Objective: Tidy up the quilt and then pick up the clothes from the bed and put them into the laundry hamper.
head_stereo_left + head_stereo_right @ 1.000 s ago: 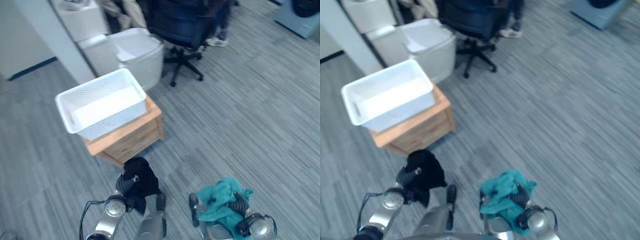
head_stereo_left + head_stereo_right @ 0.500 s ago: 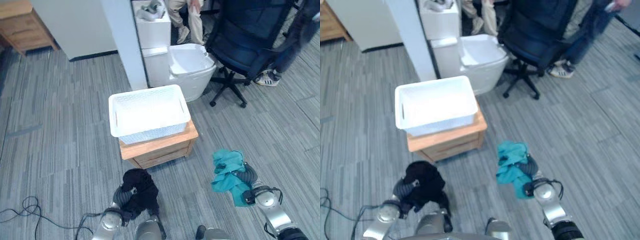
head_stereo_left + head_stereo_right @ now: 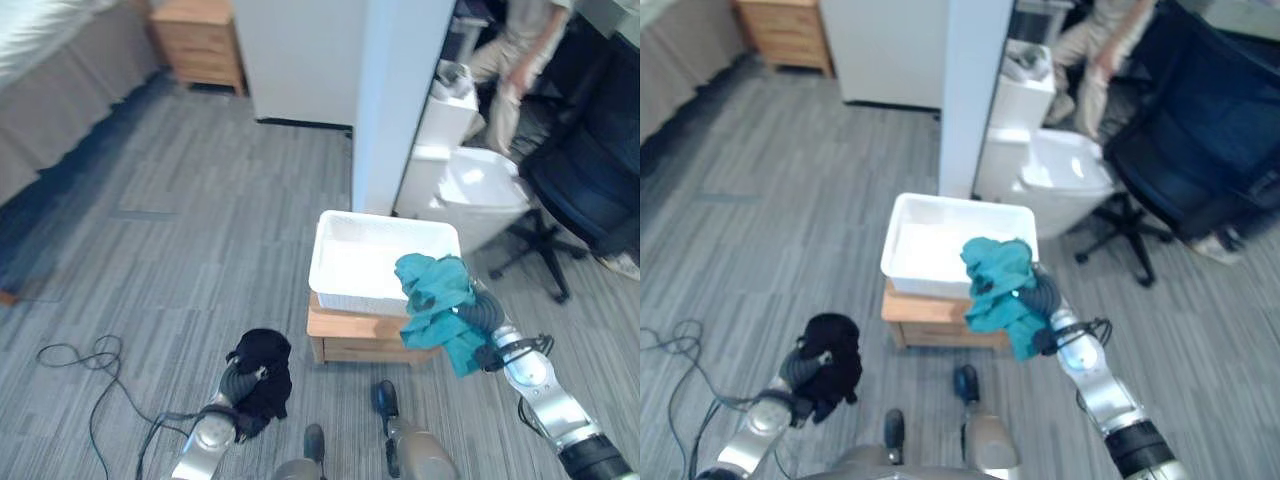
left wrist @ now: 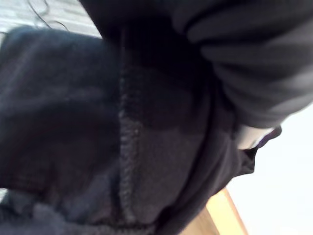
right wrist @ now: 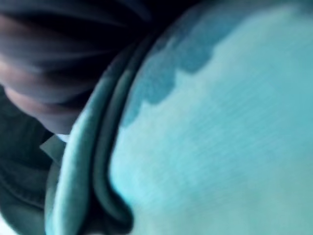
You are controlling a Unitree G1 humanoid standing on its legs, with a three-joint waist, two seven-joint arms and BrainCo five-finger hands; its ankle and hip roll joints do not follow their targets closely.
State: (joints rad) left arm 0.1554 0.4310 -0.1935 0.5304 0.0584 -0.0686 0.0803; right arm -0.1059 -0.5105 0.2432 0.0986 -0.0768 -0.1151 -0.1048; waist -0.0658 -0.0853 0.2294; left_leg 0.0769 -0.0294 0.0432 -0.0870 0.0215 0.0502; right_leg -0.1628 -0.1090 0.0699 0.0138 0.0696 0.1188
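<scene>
The right hand (image 3: 478, 312) holds a crumpled teal cloth garment (image 3: 437, 305) bunched over its fingers, hanging at the near right corner of the white plastic laundry hamper (image 3: 372, 262), which sits on a low wooden cabinet (image 3: 345, 335) on the grey carpet floor (image 3: 180, 230). The left hand (image 3: 240, 382) is low and well left of the hamper, with a black cloth garment (image 3: 263, 368) wrapped around it. Cloth hides both hands' fingers, so I cannot tell how they are set.
</scene>
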